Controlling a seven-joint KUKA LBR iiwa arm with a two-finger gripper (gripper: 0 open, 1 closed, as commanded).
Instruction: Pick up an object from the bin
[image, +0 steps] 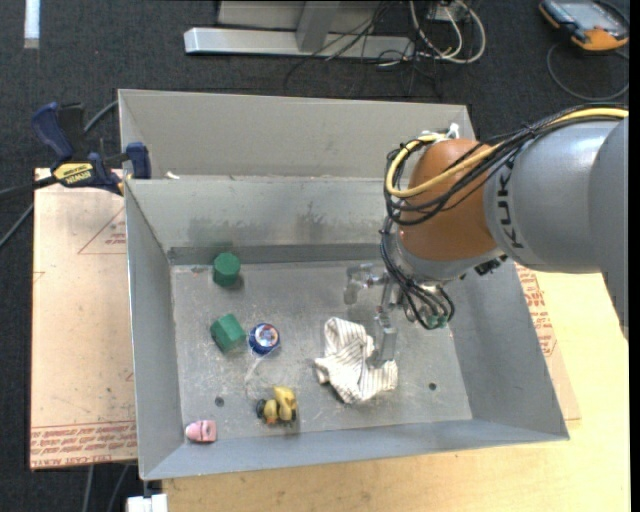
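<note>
gripper (384, 345) | we hang directly over the crumpled striped cloth (345, 372) (its right edge) | grip state: we cannot tell

Five small things lie in the left half of the bin (300, 215). A green cylinder (227, 268) stands near the back wall, with a green block (227, 332) in front of it and a blue-and-white round thing (264, 339) just beside the block. Nearer the front wall sit a yellow toy (279, 405), dark on its left side, and a pink lump (201, 431) in the front-left corner. Beyond the bin, cables (440, 45) trail over the dark floor (80, 50) near a grey metal bar (240, 40) and an orange device (592, 25).
</note>
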